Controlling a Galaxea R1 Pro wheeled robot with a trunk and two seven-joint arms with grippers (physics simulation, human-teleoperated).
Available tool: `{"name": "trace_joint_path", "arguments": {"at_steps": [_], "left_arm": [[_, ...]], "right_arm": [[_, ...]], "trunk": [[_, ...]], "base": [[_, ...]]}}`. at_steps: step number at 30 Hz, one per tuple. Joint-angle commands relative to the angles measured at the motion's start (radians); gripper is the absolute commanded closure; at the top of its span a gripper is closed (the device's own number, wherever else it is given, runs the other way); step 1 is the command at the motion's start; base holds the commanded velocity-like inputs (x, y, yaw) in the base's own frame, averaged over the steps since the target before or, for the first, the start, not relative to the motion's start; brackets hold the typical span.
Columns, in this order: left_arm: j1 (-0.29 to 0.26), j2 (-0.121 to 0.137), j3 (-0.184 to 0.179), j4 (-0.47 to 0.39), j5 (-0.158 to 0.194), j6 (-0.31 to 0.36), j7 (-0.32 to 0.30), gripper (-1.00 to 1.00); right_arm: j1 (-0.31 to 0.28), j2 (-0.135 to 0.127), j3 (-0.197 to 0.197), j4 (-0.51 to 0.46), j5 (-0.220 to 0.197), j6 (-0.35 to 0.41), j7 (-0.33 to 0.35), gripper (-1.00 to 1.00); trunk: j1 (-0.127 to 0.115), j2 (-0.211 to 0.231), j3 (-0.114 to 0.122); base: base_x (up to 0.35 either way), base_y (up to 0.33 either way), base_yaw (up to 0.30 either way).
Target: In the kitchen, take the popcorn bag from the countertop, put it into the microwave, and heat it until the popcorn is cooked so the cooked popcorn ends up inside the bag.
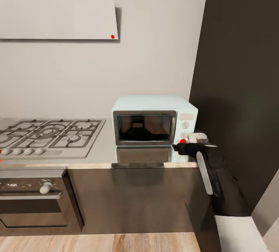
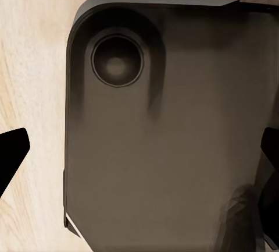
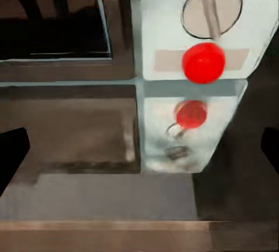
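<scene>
While the right pincer (image 1: 192, 139) hovers at the lower right corner of the microwave (image 1: 154, 120), its fingers stand wide apart and hold nothing: in the right wrist view only the dark fingertips (image 3: 13, 156) show at the two side edges of the frame, with the control panel between them. A red marker (image 3: 203, 63) sits on that panel just below a round white knob (image 3: 211, 12), and both mirror in the surface (image 1: 104, 149) beneath.

Left pincer: dark fingertips (image 2: 11, 153) at the frame edges, spread wide, nothing between them; it looks down on a dark rounded grey body with a circular recess (image 2: 116, 68), over pale wood floor (image 2: 32, 60).

Task status, as judged: microwave door is closed, glass dark, interior not readable. I cannot find the popcorn bag on the visible stretch of surface, so I cannot tell whether it is already inside. The pincer's position at the controls suggests the heating step is at hand; cooked popcorn is not confirmed.

Materials: microwave is a matte mint box with rounded edges and a grey door frame. Surface is brushed steel, glossy enough to reflect. Gas hob (image 1: 46, 133) at left centre has grey grates and a row of round knobs. Cabinet fronts below are glossy dark brown.
</scene>
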Motion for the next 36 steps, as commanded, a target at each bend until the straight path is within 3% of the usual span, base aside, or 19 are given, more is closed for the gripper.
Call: {"name": "trace_joint_path", "arguments": {"at_steps": [1, 5, 6, 8, 9, 14, 17, 20, 23, 27, 36], "left_arm": [[0.000, 0.000, 0.001, -0.002, 0.009, -0.002, 0.001, -1.00], [0.000, 0.000, 0.001, -0.002, 0.009, -0.001, 0.001, -1.00], [0.000, 0.000, 0.000, -0.002, 0.009, -0.001, 0.001, -1.00], [0.000, 0.000, 0.000, -0.002, 0.009, -0.001, 0.001, -1.00], [0.000, 0.000, -0.001, -0.002, 0.009, -0.001, 0.001, -1.00], [0.000, 0.000, -0.001, -0.002, 0.009, -0.001, 0.000, -1.00], [0.000, 0.001, -0.002, -0.002, 0.009, -0.001, 0.000, -1.00], [0.000, 0.001, -0.002, -0.002, 0.009, -0.001, 0.000, -1.00], [0.000, 0.001, -0.003, -0.002, 0.010, -0.001, 0.000, -1.00], [0.000, 0.001, -0.004, -0.002, 0.012, -0.001, 0.000, -1.00], [0.000, 0.001, -0.004, -0.002, 0.056, -0.001, 0.000, -1.00]], "right_arm": [[-0.027, 0.017, 0.000, 0.000, 0.002, 0.004, -0.001, -1.00], [-0.131, 0.088, 0.000, 0.007, 0.003, 0.004, -0.009, -1.00], [-0.149, 0.140, -0.004, 0.063, 0.009, 0.004, -0.013, -1.00], [-0.152, 0.141, -0.008, 0.172, 0.012, -0.014, -0.018, -1.00], [-0.155, 0.141, -0.005, 0.219, 0.015, -0.155, -0.034, -1.00], [-0.147, 0.139, -0.003, 0.253, 0.015, -0.336, -0.048, -1.00], [-0.148, 0.137, -0.003, 0.274, 0.038, -0.442, -0.047, -1.00], [-0.148, 0.132, -0.007, 0.274, 0.062, -0.468, -0.052, -1.00], [-0.149, 0.106, -0.007, 0.273, 0.067, -0.468, -0.065, -1.00], [-0.149, 0.092, -0.008, 0.267, 0.098, -0.456, -0.067, -1.00], [-0.149, 0.093, -0.003, 0.265, 0.115, -0.436, -0.066, -1.00]], "trunk": [[0.000, 0.000, -0.001], [0.000, 0.000, -0.001], [0.000, 0.000, -0.001], [0.000, 0.000, -0.001], [0.000, 0.000, -0.001], [0.000, 0.000, -0.001], [0.000, 0.000, -0.001], [0.000, 0.000, -0.001], [0.000, 0.000, -0.001], [0.000, 0.000, -0.001], [0.000, 0.000, -0.001]], "base": [[0.000, 0.000, 0.000], [0.000, 0.000, 0.000], [0.000, 0.000, 0.000], [0.000, 0.000, 0.000], [0.000, 0.000, 0.000], [0.000, 0.000, 0.000], [0.000, 0.000, 0.000], [0.000, 0.000, 0.000], [0.000, 0.000, 0.000], [0.000, 0.000, 0.000], [0.000, 0.000, 0.000]]}}
